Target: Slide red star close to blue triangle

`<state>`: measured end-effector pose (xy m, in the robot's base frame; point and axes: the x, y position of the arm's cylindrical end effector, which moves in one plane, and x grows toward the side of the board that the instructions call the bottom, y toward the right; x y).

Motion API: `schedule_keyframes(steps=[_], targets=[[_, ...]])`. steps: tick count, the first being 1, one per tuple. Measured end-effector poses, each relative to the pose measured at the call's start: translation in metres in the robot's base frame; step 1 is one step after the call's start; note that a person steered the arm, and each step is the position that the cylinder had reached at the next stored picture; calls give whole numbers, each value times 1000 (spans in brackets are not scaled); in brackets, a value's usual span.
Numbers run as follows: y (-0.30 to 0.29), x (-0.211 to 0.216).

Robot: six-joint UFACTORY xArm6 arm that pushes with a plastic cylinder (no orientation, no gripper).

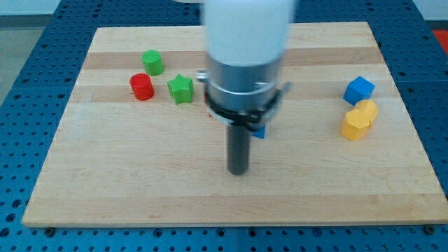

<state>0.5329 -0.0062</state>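
Pale wood makes up the board (140,189), which lies on a blue perforated table (21,42). Much of the middle is covered by the arm (245,49). No jaws are carried by this arm; only a dark rod is seen, and my tip (239,172) rests on bare wood below the centre.

The red star cannot be seen clearly: only a thin red edge (209,112) shows at the arm's left side. A small blue piece (260,131), probably the blue triangle, shows just right of the rod.

The star is judged to be light, stiff and easy to slide. It should be pushed on a flat side, not on a point, otherwise it may turn.

No writing or brand can be read.
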Motion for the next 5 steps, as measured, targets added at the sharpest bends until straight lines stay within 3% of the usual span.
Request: schedule_keyframes(steps=[1, 2, 3, 4, 5], targets=[[38, -55], [85, -76], [91, -79], [27, -68], [14, -71]])
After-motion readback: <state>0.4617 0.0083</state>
